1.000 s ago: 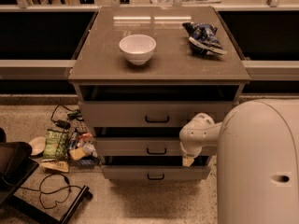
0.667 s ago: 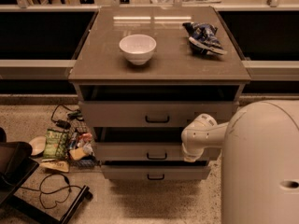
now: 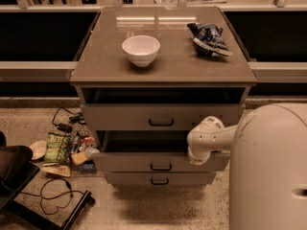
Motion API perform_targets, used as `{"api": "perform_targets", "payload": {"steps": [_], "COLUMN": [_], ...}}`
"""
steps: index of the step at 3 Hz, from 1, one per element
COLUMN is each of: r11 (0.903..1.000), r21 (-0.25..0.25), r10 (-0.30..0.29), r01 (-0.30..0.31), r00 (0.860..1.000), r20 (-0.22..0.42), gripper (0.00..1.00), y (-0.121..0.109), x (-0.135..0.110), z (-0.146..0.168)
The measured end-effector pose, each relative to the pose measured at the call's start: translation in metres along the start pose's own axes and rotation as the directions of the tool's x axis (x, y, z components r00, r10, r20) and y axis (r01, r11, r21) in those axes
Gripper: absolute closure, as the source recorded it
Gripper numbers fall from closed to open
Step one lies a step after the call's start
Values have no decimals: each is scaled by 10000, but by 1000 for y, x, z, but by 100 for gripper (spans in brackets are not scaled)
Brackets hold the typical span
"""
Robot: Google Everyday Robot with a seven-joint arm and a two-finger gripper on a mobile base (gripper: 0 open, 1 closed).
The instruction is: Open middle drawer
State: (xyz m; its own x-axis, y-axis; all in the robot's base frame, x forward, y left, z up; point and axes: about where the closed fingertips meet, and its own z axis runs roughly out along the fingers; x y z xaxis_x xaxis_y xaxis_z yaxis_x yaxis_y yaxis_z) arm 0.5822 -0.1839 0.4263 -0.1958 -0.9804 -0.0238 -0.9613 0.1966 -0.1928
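The grey cabinet (image 3: 163, 66) has three drawers. The middle drawer (image 3: 124, 162) has a low flat front and a small black loop handle (image 3: 160, 166). It stands pulled out a little, with a dark gap above its front. My gripper (image 3: 195, 159), at the end of the white arm (image 3: 211, 135), is at the right end of the middle drawer's front, to the right of the handle. The taller top drawer (image 3: 160, 116) is above it and the lowest drawer (image 3: 159, 178) is below.
A white bowl (image 3: 141, 49) and a blue snack bag (image 3: 209, 37) lie on the cabinet top. My white body (image 3: 268, 171) fills the lower right. Snack packets (image 3: 57, 147), cables (image 3: 53, 193) and a dark chair base (image 3: 14, 174) lie on the floor at the left.
My arm and gripper are still at the middle drawer's front. The middle drawer is further out than before.
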Motion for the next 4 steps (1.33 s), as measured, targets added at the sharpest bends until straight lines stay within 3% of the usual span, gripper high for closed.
{"api": "perform_targets", "payload": {"steps": [1,2,3,4], "r11": [10000,10000,10000,10000], "r21": [0,-1,-1,-3], "r10": [0,0,0,0], "r01": [0,0,0,0], "r00": [10000,10000,10000,10000], "r20": [0,0,0,-1], "gripper": [100,82,51,28], "y": [0,0,0,0], "x": [0,0,0,0], "z": [0,0,-1,-1]}}
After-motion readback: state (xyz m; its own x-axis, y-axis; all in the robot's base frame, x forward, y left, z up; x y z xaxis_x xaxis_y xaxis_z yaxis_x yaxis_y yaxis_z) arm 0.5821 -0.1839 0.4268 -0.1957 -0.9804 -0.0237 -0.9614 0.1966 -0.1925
